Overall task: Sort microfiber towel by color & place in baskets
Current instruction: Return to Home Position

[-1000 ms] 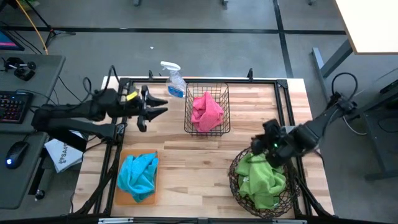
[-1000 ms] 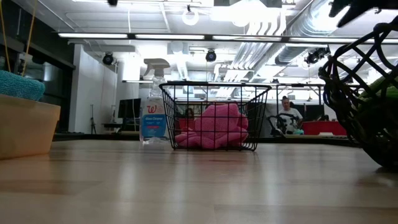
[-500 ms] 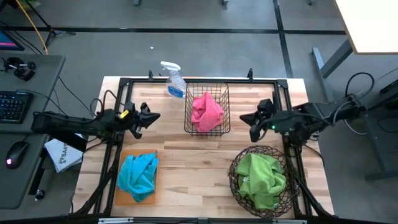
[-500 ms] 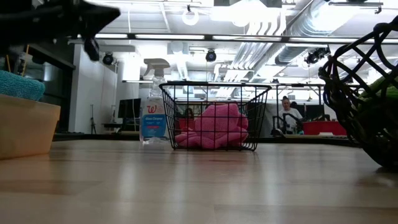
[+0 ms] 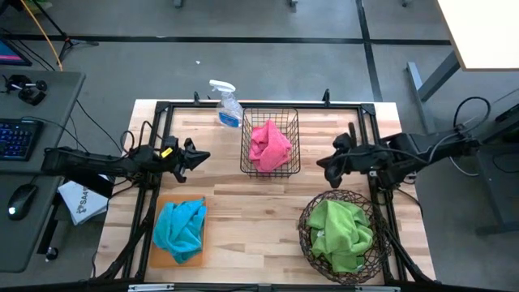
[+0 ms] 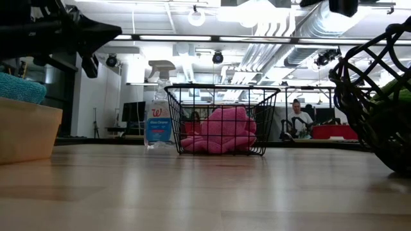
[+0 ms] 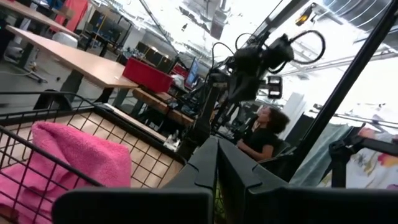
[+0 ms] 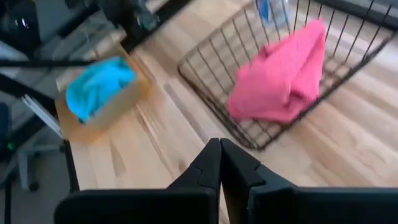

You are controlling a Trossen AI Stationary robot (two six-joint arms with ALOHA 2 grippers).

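A pink towel (image 5: pixel 269 144) lies in the black wire basket (image 5: pixel 271 113) at the table's far middle. A blue towel (image 5: pixel 181 229) lies in the orange box (image 5: pixel 162 258) at the near left. A green towel (image 5: pixel 340 233) fills the round twig basket (image 5: pixel 306 223) at the near right. My left gripper (image 5: pixel 204 154) hovers shut left of the wire basket, holding nothing. My right gripper (image 5: pixel 322 161) hovers shut right of the wire basket, above the table, holding nothing.
A clear spray bottle (image 5: pixel 227 104) stands at the far edge, left of the wire basket. Bare wood (image 5: pixel 251 211) lies between the orange box and the twig basket. A black frame (image 5: pixel 158 109) borders the table. A person (image 6: pixel 297 119) sits in the room beyond.
Both grippers have shut and drawn back level over the table. My left gripper moved toward the near-left, ending left of the wire basket. My right gripper rose off the twig basket and went toward the far side, ending right of the wire basket. The towels stayed put.
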